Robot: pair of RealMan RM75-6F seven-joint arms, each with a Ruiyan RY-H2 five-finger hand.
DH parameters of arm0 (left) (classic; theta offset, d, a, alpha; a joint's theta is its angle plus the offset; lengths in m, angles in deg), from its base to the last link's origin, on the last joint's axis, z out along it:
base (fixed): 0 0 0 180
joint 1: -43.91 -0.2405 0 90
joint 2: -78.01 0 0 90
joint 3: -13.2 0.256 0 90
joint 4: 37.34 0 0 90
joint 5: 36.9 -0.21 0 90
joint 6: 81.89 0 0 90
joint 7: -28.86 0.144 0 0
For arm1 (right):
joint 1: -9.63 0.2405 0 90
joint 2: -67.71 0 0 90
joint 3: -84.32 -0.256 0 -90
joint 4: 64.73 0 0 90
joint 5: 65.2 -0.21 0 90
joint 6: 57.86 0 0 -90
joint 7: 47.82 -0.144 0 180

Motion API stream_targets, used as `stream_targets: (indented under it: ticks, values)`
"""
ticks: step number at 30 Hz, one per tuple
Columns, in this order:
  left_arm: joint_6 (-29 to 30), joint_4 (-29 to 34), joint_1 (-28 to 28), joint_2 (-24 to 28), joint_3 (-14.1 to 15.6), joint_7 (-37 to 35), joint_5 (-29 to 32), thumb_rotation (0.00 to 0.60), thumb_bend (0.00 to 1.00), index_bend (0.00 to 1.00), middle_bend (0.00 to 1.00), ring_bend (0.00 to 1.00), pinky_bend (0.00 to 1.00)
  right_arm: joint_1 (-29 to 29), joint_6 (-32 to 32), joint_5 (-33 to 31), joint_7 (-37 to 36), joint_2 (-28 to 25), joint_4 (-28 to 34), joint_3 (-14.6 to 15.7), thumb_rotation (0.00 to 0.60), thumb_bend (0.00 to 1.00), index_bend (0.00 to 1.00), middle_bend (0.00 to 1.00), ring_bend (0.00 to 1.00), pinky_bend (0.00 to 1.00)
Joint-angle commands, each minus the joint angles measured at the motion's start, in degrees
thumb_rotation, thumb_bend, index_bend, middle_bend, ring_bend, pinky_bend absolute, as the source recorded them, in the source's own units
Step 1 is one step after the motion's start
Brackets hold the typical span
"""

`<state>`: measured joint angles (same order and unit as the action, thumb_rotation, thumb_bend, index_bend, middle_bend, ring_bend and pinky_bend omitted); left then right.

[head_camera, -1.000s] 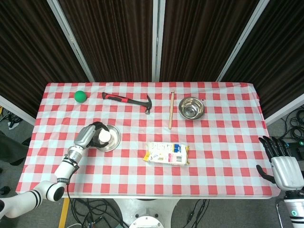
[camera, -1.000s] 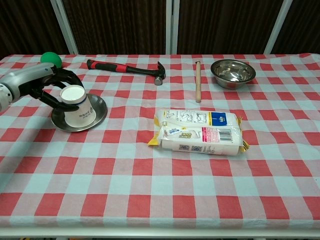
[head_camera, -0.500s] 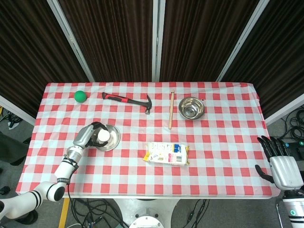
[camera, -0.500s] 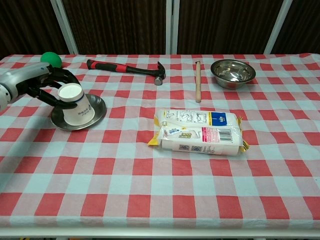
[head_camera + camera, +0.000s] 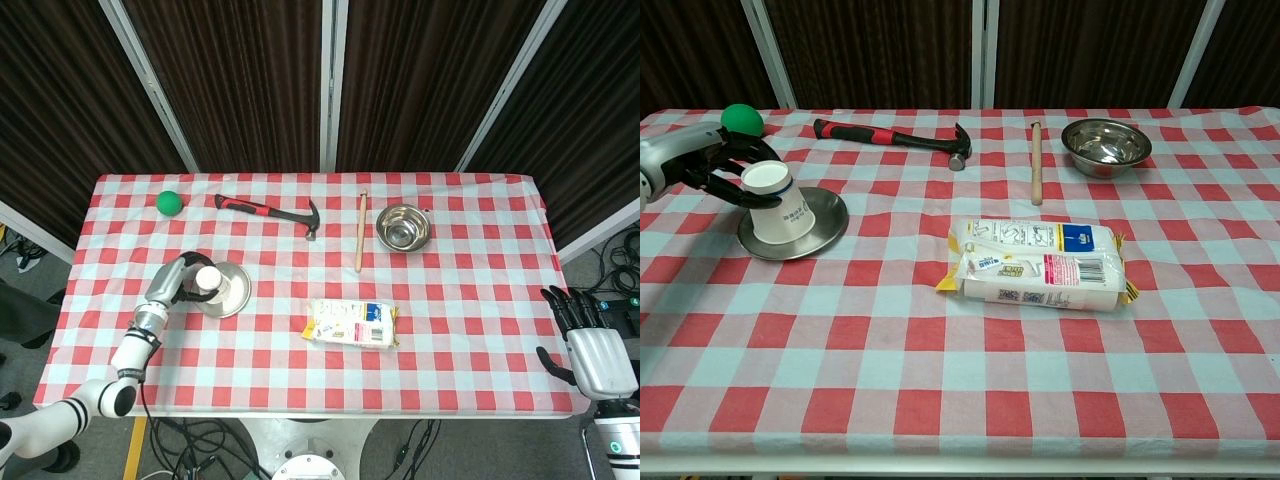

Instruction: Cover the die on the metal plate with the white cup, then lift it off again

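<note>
The left hand [image 5: 710, 165] grips the inverted white paper cup [image 5: 775, 205] on the round metal plate [image 5: 825, 225], apparently hiding the die, while the right hand [image 5: 595, 345] idles, fingers spread and empty.

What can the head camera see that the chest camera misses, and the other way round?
Only the head view shows the right hand, idle and open beyond the table's right edge, plus the floor and cables around the table.

Only the chest view shows the tilt of the white cup on the metal plate.

Both show the left hand with its fingers around the upside-down cup, the green ball, the hammer, the wooden stick and the steel bowl. Neither shows the die.
</note>
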<state>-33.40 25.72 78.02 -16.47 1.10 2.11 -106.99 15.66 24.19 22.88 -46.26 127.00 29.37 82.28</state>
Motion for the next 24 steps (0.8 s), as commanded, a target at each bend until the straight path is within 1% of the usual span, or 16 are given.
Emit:
stream_targets:
  ticks: [1, 4, 9, 10, 13, 19, 22, 24]
  values:
    - [1.9, 2.9, -0.5, 1.2, 0.9, 0.6, -2.2, 0.600, 0.30, 0.51, 0.34, 0.17, 0.19, 0.1, 0.0, 0.0, 0.2, -0.1, 0.2, -0.1, 0.600, 0.23, 0.06, 0.08, 0.00, 0.04]
    - [1.0, 1.9, 0.0, 0.9, 0.5, 1.4, -1.2, 0.600, 0.30, 0.51, 0.34, 0.17, 0.19, 0.1, 0.0, -0.2, 0.2, -0.3, 0.3, -0.2, 0.600, 0.23, 0.06, 0.08, 0.00, 0.04]
    - [-1.5, -4.2, 1.0, -1.4, -1.8, 1.6, 3.3, 0.600, 0.31, 0.51, 0.34, 0.17, 0.19, 0.1, 0.1, -0.1, -0.1, -0.3, 0.2, -0.2, 0.600, 0.23, 0.06, 0.08, 0.00, 0.04]
    - [-1.9, -4.6, 0.9, -1.5, -2.1, 1.4, 3.8, 0.600, 0.31, 0.51, 0.34, 0.17, 0.19, 0.0, 0.1, -0.1, -0.1, -0.3, 0.1, -0.1, 0.600, 0.23, 0.06, 0.08, 0.00, 0.04]
    - [-2.2, -2.7, 0.3, -0.5, -1.6, 0.0, 3.1, 0.600, 0.31, 0.51, 0.34, 0.17, 0.19, 0.0, 0.1, 0.1, -0.2, -0.2, 0.0, 0.0, 0.600, 0.23, 0.06, 0.08, 0.00, 0.04]
    - [0.2, 3.8, -1.0, 1.6, 1.7, -0.2, -2.4, 0.600, 0.30, 0.51, 0.34, 0.17, 0.19, 0.1, -0.1, 0.1, -0.4, 0.0, -0.2, 0.1, 0.600, 0.23, 0.06, 0.08, 0.00, 0.04]
    - [0.2, 4.6, -0.8, 1.7, 2.0, -0.2, -2.9, 0.600, 0.30, 0.51, 0.34, 0.17, 0.19, 0.1, -0.1, 0.0, -0.3, -0.1, -0.2, 0.0, 0.600, 0.23, 0.06, 0.08, 0.00, 0.04]
    - [0.0, 3.5, -0.5, 1.3, 1.5, 0.2, -2.3, 0.600, 0.30, 0.51, 0.34, 0.17, 0.19, 0.1, 0.0, -0.1, -0.2, -0.2, 0.0, -0.1, 0.600, 0.23, 0.06, 0.08, 0.00, 0.04]
